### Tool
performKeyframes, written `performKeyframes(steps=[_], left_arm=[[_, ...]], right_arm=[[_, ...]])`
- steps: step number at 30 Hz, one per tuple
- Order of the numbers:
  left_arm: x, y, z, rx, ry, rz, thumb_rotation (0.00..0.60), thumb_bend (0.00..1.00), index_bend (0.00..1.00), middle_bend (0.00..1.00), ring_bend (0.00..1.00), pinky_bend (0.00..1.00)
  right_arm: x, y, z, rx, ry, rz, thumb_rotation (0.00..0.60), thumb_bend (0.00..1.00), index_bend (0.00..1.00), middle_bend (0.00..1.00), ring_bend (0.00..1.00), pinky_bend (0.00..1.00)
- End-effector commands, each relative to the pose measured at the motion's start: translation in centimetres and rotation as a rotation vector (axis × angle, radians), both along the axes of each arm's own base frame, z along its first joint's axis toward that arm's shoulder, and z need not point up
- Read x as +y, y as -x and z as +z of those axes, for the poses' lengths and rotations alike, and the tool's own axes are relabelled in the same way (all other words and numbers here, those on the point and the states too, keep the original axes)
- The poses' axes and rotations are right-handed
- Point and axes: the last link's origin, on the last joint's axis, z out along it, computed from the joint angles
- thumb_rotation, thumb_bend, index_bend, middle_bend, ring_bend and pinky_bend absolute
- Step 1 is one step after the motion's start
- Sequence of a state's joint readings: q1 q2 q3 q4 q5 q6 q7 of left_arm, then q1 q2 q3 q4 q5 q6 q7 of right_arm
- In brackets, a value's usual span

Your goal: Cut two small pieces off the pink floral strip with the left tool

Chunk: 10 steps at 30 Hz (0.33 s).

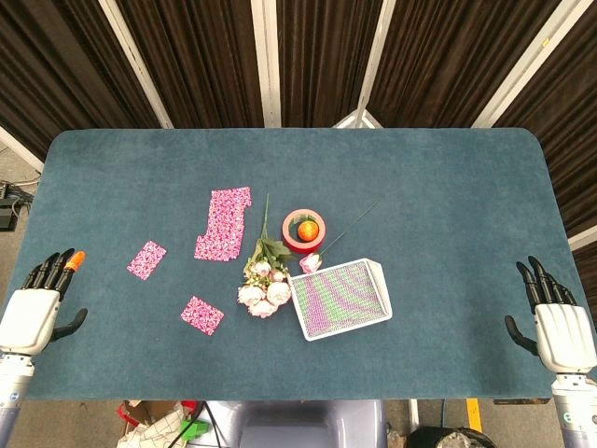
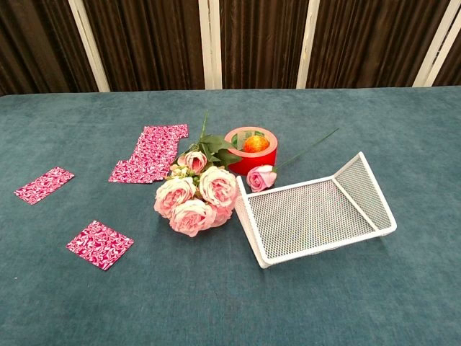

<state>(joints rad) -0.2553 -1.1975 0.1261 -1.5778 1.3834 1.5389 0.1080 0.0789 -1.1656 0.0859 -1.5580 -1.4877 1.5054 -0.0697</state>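
The pink floral strip (image 1: 224, 222) (image 2: 150, 152) lies flat left of the table's centre. Two small pink floral pieces lie apart from it: one (image 1: 146, 259) (image 2: 44, 184) to its left, the other (image 1: 202, 315) (image 2: 100, 244) nearer the front edge. My left hand (image 1: 35, 313) hovers at the table's left edge, far from the strip, and an orange cap covers the tip (image 1: 75, 257) of its index finger. The hand holds no tool. At the right edge, my right hand (image 1: 557, 325) holds nothing, its fingers apart. The chest view shows neither hand.
A bunch of pink roses (image 1: 263, 285) (image 2: 194, 198) lies at the centre. A red tape roll (image 1: 304, 230) (image 2: 251, 149) with an orange object inside sits behind it. A white mesh basket (image 1: 340, 299) (image 2: 317, 209) lies tipped to the right of the flowers.
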Motion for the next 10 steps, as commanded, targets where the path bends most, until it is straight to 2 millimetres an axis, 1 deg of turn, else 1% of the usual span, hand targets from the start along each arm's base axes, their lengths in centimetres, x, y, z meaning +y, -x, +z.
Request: performKeyframes(steps=[1, 6, 10], left_arm=[[-0.26, -0.01, 0.06, 0.006, -0.005, -0.002, 0.6, 0.43, 0.0, 0.0, 0.0, 0.11], [-0.42, 0.32, 0.26, 0.021, -0.012, 0.026, 0.6, 0.43, 0.0, 0.0, 0.0, 0.11], [-0.57, 0.19, 0.4, 0.02, -0.017, 0.024, 0.6, 0.43, 0.0, 0.0, 0.0, 0.11]], right_arm=[[0.0, 0.01, -0.01, 0.001, -0.002, -0.002, 0.6, 0.37, 0.0, 0.05, 0.15, 0.26], [-0.02, -0.11, -0.14, 0.003, -0.013, -0.004, 0.6, 0.37, 0.0, 0.05, 0.15, 0.26], [0.0, -0.18, -0.14, 0.003, -0.013, -0.002, 0.6, 0.37, 0.0, 0.05, 0.15, 0.26]])
